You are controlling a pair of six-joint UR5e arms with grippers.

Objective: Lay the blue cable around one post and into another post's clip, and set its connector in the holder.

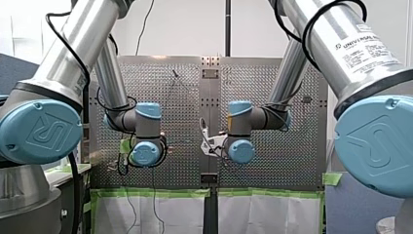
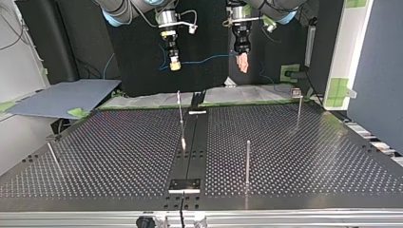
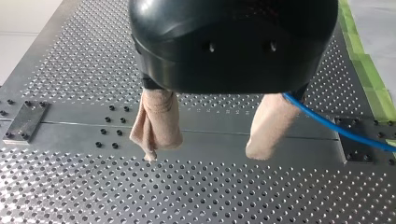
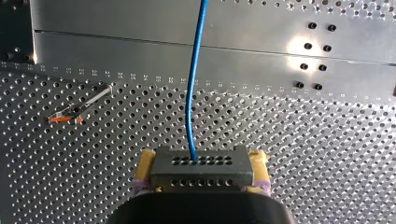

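Lettering UNIVERSAL (image 1: 363,41) on right arm (image 1: 324,36), right gripper (image 4: 202,164) clamping connector (image 4: 201,171), blue cable (image 4: 192,93)

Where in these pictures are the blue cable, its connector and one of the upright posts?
blue cable (image 4: 190,93): right wrist view, on the middle of the stretch running ahead from the connector.
connector (image 4: 201,170): right wrist view, on its grey holed face.
post (image 2: 247,161): top view, midway up its shaft.
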